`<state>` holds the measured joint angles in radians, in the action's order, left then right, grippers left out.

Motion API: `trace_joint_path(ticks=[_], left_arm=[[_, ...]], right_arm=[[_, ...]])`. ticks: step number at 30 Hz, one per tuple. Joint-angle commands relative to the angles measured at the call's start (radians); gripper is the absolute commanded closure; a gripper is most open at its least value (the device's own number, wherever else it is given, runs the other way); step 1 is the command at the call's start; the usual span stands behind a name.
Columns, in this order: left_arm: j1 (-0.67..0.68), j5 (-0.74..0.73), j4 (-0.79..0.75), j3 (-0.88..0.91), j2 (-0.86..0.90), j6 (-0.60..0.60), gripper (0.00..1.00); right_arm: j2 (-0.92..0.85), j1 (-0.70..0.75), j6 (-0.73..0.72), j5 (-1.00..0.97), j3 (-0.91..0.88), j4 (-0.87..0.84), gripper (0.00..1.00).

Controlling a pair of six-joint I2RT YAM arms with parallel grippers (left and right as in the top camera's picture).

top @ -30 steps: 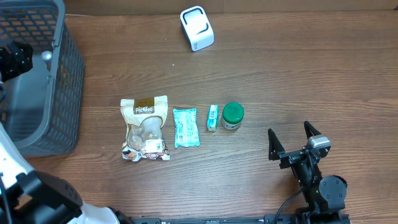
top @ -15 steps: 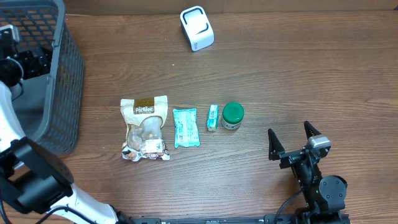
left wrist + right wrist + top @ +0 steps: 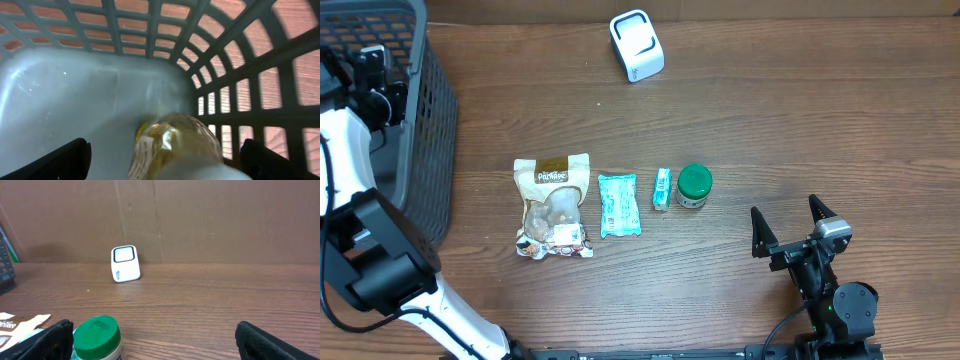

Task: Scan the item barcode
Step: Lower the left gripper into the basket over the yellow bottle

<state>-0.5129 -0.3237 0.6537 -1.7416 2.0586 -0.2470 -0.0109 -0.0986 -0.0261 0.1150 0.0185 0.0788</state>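
Note:
My left gripper (image 3: 375, 70) reaches into the grey mesh basket (image 3: 430, 130) at the far left. In the left wrist view it (image 3: 165, 162) stands open around a clear bottle of yellowish liquid (image 3: 175, 142) standing on the basket floor, with a gap showing on each side. On the table lie a snack bag (image 3: 553, 205), a teal packet (image 3: 618, 205), a small teal item (image 3: 662, 188) and a green-lidded jar (image 3: 694, 185). The white scanner (image 3: 637, 45) stands at the back. My right gripper (image 3: 785, 212) is open and empty at the front right, the jar (image 3: 97, 337) just ahead of its left finger.
The basket wall (image 3: 235, 65) rises close on the right of the left gripper. A brown cardboard wall backs the table behind the scanner (image 3: 125, 264). The corner of the snack bag (image 3: 15, 322) shows at the left of the right wrist view.
My left arm has lowered into the basket, and its jaws have widened a little. The right arm and the table items have not moved.

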Motion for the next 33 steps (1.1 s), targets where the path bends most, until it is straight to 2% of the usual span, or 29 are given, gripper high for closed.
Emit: trace_joint_path(ticks=[1, 6, 33], left_arm=[[0.022, -0.002, -0.003, -0.016, 0.010, -0.019, 0.06], [0.022, -0.001, -0.001, -0.013, 0.010, -0.019, 0.00], [0.022, 0.002, -0.001, -0.012, 0.014, -0.019, 0.00]], right_arm=[[0.008, 0.005, 0.001, -0.009, -0.011, -0.005, 0.00], [0.008, 0.005, 0.001, -0.009, -0.011, -0.005, 0.00], [0.008, 0.005, 0.001, -0.009, -0.011, -0.005, 0.00]])
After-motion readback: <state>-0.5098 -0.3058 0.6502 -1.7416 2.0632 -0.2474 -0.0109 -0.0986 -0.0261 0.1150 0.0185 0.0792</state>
